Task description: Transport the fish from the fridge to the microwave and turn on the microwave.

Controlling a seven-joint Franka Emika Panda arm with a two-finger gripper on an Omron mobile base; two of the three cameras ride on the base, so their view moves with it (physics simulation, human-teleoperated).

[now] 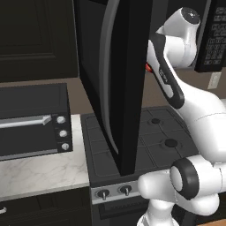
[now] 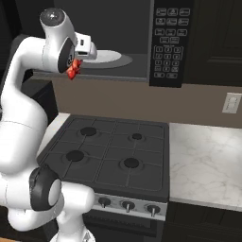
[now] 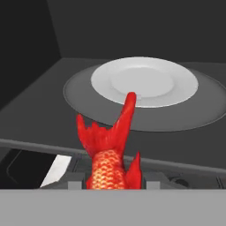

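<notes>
My gripper (image 3: 113,181) is shut on the red-orange fish (image 3: 108,145), whose tail sticks up between the finger tips. It hovers just in front of the open microwave (image 2: 118,19), at the left of the opening. Inside, a white plate (image 3: 143,81) rests on the grey turntable (image 3: 203,110), ahead of the fish and a little below it. From the right base camera the fish (image 2: 72,71) hangs under the hand at the cavity's front left edge. The microwave door (image 1: 119,88) stands swung open, hiding most of the hand; a bit of the fish (image 1: 148,67) peeks past it. The fridge is out of view.
The microwave keypad (image 2: 169,42) is right of the cavity. Below lies a black stove (image 2: 108,151) with several burners and front knobs. A toaster oven (image 1: 33,119) stands on the marble counter (image 1: 39,174) to the left. More counter (image 2: 208,160) extends right.
</notes>
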